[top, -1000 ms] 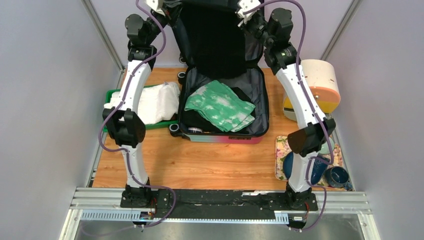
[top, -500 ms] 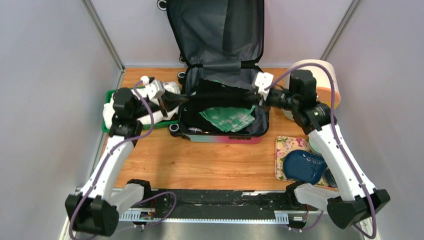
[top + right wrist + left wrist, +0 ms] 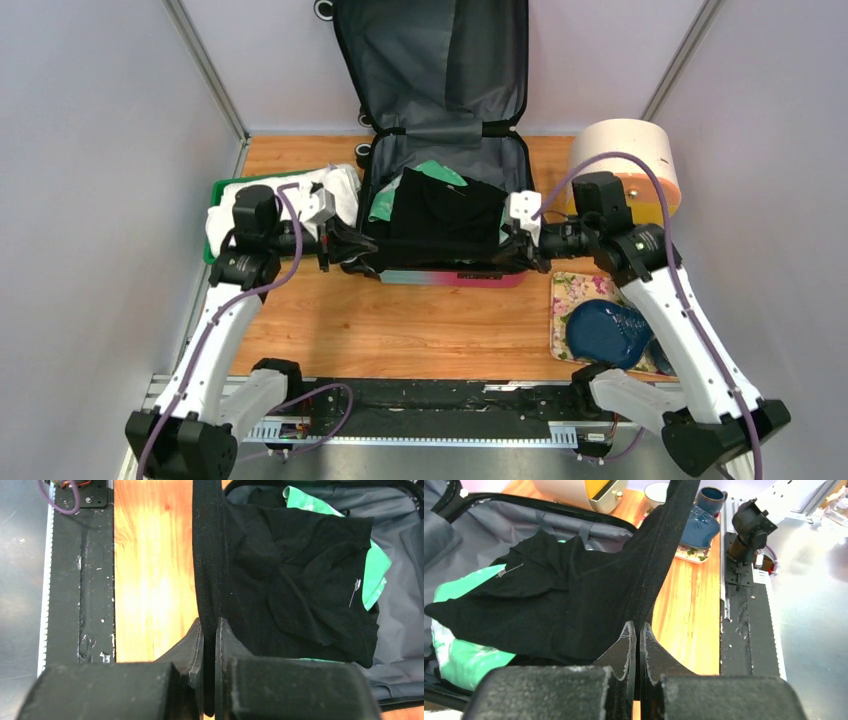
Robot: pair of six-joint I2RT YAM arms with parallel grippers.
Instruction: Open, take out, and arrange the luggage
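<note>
Top view shows the luggage (image 3: 440, 80) open at the far middle of the surface (image 3: 400, 330); left hand (image 3: 345, 243) and right hand (image 3: 512, 243) each pinch the black garment (image 3: 445, 210), apparently stretched along its near rim.

Luggage (image 3: 440, 100): a small hard-shell suitcase standing open at the far centre of the wooden table (image 3: 400, 330). The base lies flat. The lid stands upright against the back wall, its dark grey fabric lining facing forward. The trim and wheels (image 3: 363, 152) are black, and a pink-to-teal strip of shell shows along the near edge. Inside the base, a black garment (image 3: 445, 210) lies over a green cloth (image 3: 432, 172) and reaches the near rim.
</note>
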